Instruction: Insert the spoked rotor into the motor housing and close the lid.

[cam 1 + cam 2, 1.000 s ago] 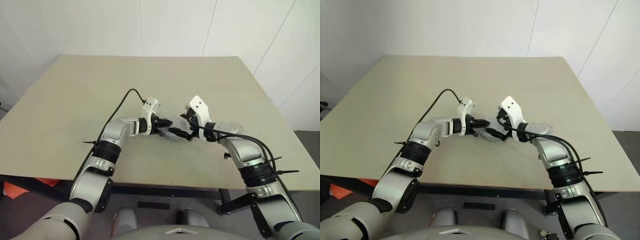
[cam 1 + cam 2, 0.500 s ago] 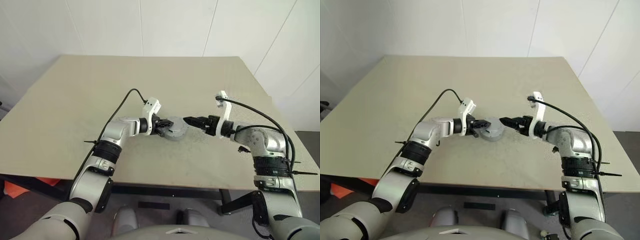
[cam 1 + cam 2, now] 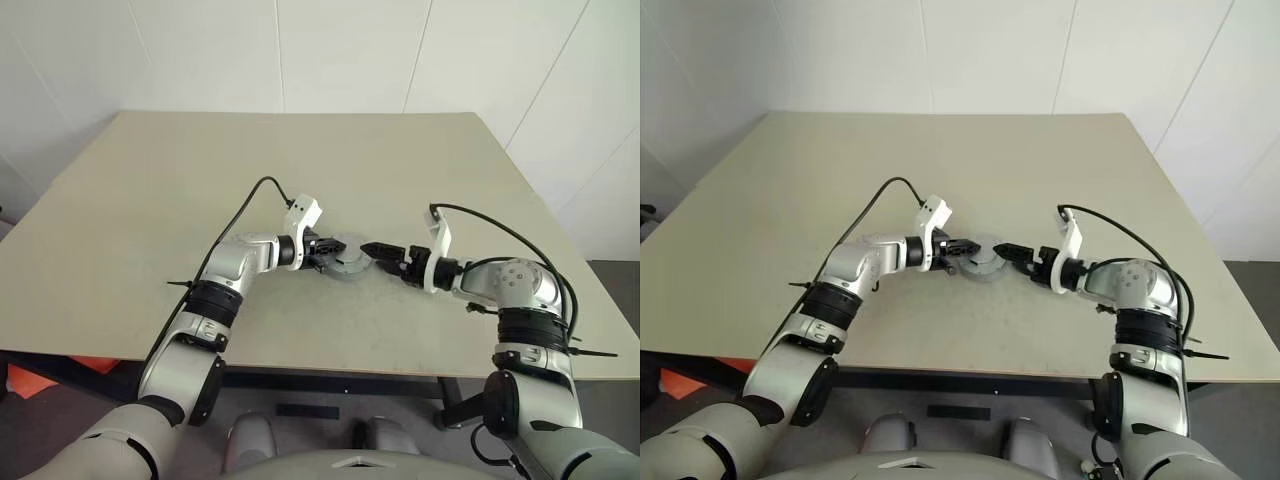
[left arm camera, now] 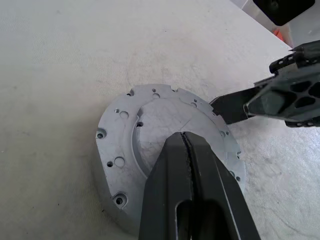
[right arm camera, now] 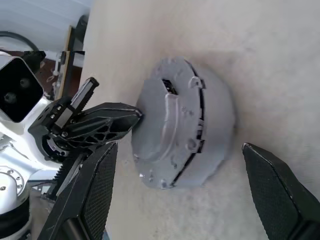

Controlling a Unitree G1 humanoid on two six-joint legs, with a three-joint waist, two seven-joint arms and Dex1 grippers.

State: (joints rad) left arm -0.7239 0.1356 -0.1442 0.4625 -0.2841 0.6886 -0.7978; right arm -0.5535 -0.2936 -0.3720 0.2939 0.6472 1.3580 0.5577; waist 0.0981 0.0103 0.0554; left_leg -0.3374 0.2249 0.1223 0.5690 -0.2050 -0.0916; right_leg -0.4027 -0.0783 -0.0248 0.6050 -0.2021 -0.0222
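Note:
The grey motor housing (image 3: 348,266) stands on the table with the grey lid (image 4: 150,117) lying on top of it. The spoked rotor is hidden. My left gripper (image 3: 325,253) is shut, its tips resting on the lid's top face from the left; the left wrist view shows its closed fingers (image 4: 200,170) over the lid's middle. My right gripper (image 3: 378,252) is open and low over the table on the housing's right side. In the right wrist view its two fingers (image 5: 95,185) spread wide on either side of the housing (image 5: 217,130), apart from it.
The beige table (image 3: 150,200) stretches wide to the left, behind and to the right of the housing. A black cable (image 3: 250,195) loops up from my left wrist. White walls stand behind the table.
My right arm has swung off the top of the housing, rolled over and come down low beside its right side, still open. The left gripper has stayed on the lid.

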